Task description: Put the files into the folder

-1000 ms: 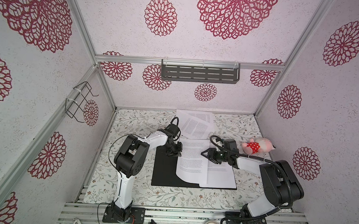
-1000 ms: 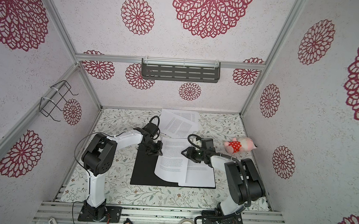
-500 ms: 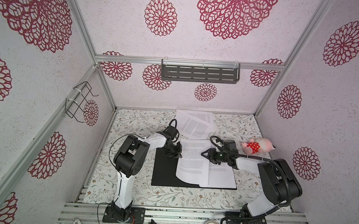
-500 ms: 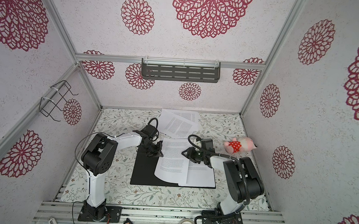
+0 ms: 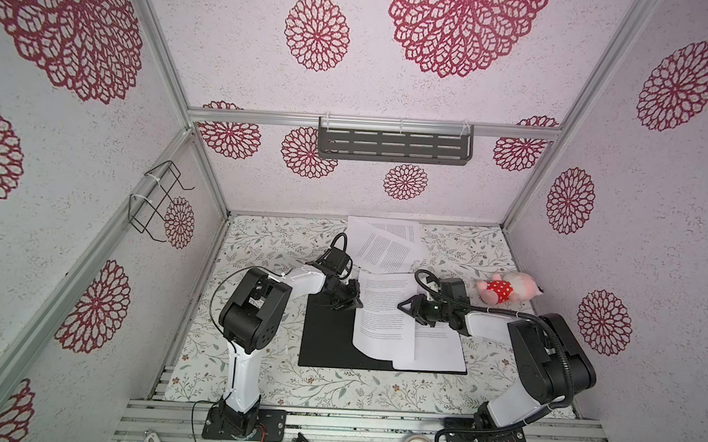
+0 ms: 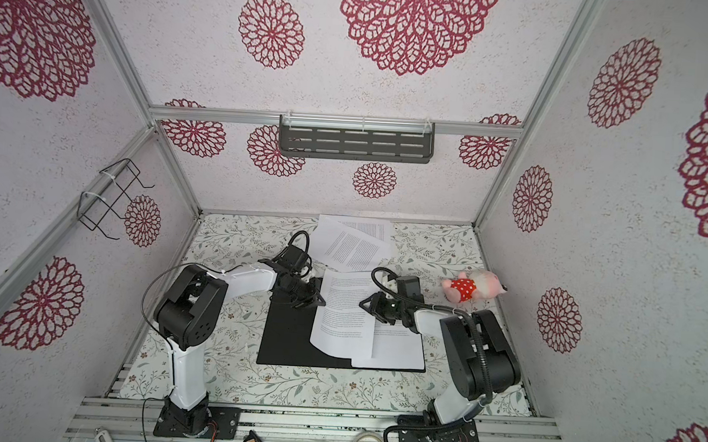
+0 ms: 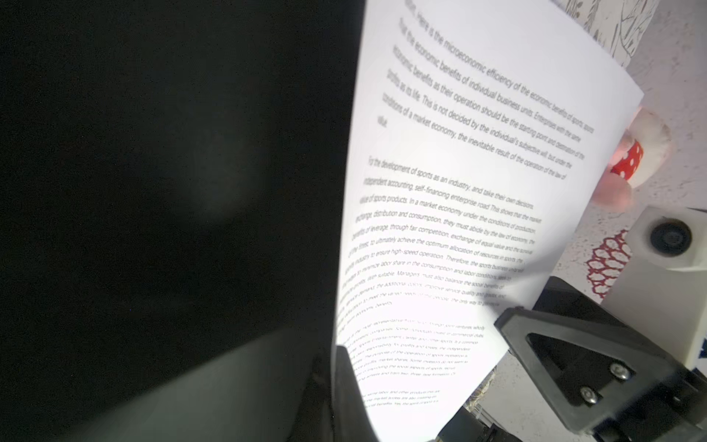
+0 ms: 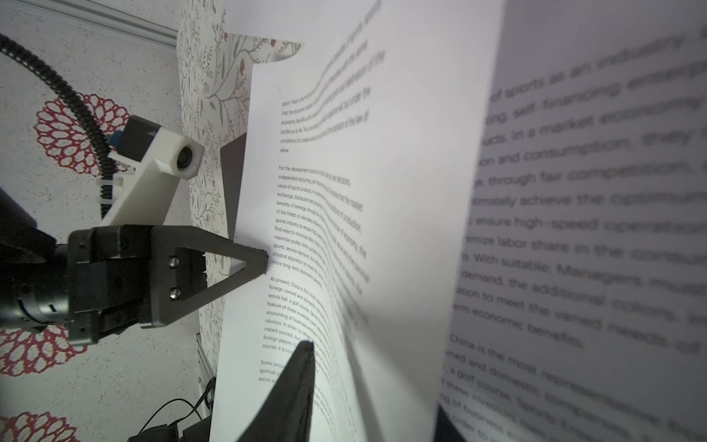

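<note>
The folder [image 5: 329,341] [image 6: 287,343] lies open and flat, black inside up, in both top views. One of the files [image 5: 437,351] rests flat on its right half. A second printed sheet [image 5: 385,311] [image 7: 459,191] [image 8: 306,191] bows up over the folder's middle. My left gripper [image 5: 356,303] [image 6: 319,301] [image 7: 331,382] is shut on that sheet's left edge. My right gripper [image 5: 404,307] [image 6: 364,303] [image 8: 371,398] stands at the sheet's right side, jaws partly open with a curl of the paper between them. Two more files [image 5: 388,244] lie overlapped at the back.
A pink plush toy in a red dotted dress [image 5: 506,290] [image 6: 475,290] lies on the floral tabletop right of the folder, behind my right arm. A grey shelf [image 5: 393,145] hangs on the back wall and a wire rack [image 5: 157,203] on the left wall.
My right gripper's jaws have narrowed around the raised sheet's right side. The left gripper stays shut at the sheet's left edge, almost unmoved.
</note>
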Controlling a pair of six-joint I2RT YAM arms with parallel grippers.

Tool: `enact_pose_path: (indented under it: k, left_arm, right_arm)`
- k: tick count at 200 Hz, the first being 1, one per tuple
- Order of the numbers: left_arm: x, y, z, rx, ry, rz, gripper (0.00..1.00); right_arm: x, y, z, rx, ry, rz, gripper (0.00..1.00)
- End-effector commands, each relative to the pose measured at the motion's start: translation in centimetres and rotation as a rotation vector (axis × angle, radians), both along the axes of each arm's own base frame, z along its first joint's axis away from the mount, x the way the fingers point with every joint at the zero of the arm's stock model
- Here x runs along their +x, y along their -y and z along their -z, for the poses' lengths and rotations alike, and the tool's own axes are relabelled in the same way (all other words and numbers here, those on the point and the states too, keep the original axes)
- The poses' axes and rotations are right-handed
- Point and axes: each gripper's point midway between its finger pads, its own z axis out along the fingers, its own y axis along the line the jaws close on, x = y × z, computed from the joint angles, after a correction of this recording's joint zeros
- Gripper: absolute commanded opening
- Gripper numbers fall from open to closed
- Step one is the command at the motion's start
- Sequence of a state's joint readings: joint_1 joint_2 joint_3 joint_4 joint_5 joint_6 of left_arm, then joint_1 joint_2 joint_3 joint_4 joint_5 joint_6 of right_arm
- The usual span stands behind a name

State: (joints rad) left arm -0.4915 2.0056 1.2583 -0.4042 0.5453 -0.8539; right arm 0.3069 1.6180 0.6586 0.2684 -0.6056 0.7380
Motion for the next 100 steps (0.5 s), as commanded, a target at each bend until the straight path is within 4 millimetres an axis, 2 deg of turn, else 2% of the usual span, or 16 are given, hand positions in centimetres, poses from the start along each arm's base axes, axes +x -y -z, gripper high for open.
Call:
enact_pose_path:
  k: [1,43,71,73,78,87,100]
  left_arm:
    - [0.5,0.2,-1.2,-0.041,0.021,-0.023,0.00]
    - [0.3,0.1,-1.1,-0.038,0.022,-0.020,0.00]
    - [0.3,0.0,-1.0,-0.039,0.030,-0.009,0.00]
    - [0.4,0.1,-2.2,-0.050,0.054,-0.006,0.00]
    - [0.5,0.0,-2.7,-0.055,0.068,-0.005,0.00]
    - [0.7,-0.1,-3.1,-0.054,0.084,0.000,0.09]
    - [1.1,-0.8,-4.2,-0.044,0.124,0.005,0.30]
  right_arm:
    - [0.0,-0.1,-0.7,0.010,0.022,0.007,0.31]
    - [0.0,0.0,-0.9,0.002,0.025,0.007,0.18]
    - [-0.1,0.3,-1.6,-0.024,0.029,0.002,0.02]
    - [0.0,0.3,-1.7,-0.026,0.033,0.002,0.01]
    - [-0.1,0.3,-1.8,-0.031,0.034,0.000,0.00]
    - [-0.1,0.4,-2.2,-0.041,0.039,-0.001,0.00]
    - [0.0,0.6,-3.3,-0.053,0.058,-0.004,0.00]
